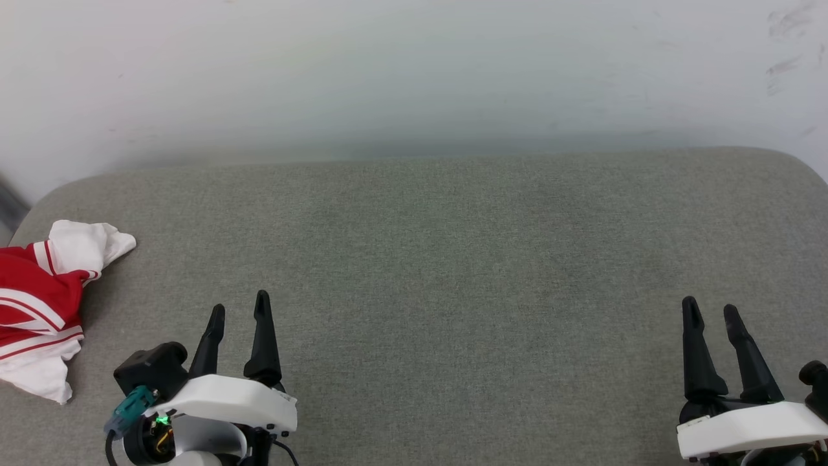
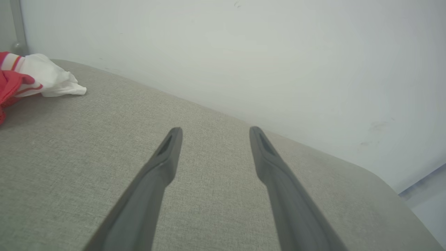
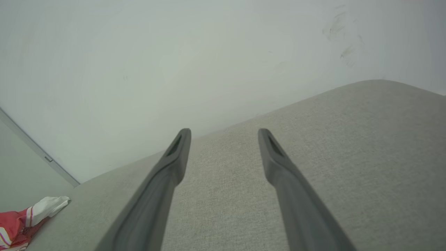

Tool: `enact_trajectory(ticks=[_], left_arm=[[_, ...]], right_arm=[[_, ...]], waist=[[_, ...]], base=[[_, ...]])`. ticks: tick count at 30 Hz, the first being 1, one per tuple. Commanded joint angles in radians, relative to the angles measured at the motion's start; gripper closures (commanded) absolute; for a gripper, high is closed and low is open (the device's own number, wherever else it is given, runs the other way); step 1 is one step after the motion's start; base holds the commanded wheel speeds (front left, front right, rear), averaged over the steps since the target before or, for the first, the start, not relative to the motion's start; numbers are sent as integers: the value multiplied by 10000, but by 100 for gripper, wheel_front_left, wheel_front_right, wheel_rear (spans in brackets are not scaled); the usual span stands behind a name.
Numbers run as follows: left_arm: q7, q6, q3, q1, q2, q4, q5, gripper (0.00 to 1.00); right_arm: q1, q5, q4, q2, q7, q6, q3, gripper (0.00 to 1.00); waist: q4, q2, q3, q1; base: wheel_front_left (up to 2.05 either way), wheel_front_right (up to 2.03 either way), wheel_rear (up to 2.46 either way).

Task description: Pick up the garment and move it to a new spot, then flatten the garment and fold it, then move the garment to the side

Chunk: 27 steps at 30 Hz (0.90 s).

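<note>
Black, matte, smooth plastic: left gripper [image 1: 240, 303], built from two long tapered fingers, broad at the base and slim at the tips. Spread apart, with bare fabric visible in the gap and nothing pinched. Seated in a glossy white wrist housing [image 1: 226, 401]; lit green indicator [image 1: 160, 421] and teal connector [image 1: 129, 404] on its left flank.

Same build for the right gripper [image 1: 710, 306] at the lower right: fingers likewise parted, nothing held between them. Shallow slotted recess on the inner face of each tip, seen in both wrist views.

Below and around both: grey cushion [image 1: 453, 259], finely woven, flat on top, with rounded far corners. No item between the two grippers.

Outward to the left: garment [image 1: 35, 304], soft red cloth with white sleeves and red-and-white striped trim. Crumpled in a loose heap at the cushion's left edge, partly cut off by the head view's border. Near the left gripper, on its left side, not touching it; well apart from the right gripper. White sleeve end pointing toward the cushion's middle. Print side not discernible.

Behind the cushion: pale, smooth wall [image 1: 414, 65], meeting the cushion's far edge. Faint dark scuff marks [image 1: 783, 39] at the upper right.
</note>
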Motion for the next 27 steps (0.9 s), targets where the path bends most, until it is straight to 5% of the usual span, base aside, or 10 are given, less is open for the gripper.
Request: enact_trajectory(ticks=[1, 27], left_arm=[[-117, 50, -52, -31, 88, -161, 278, 0], [-728, 143, -458, 233, 70, -69, 2663, 0]], right_arm=[[22, -303, -164, -22, -86, 15, 23, 0], [437, -2663, -627, -21, -706, 21, 206, 0]], waist=[[2, -1, -4, 0], [46, -1, -3, 0]], base=[[0, 0, 0], [0, 0, 0]])
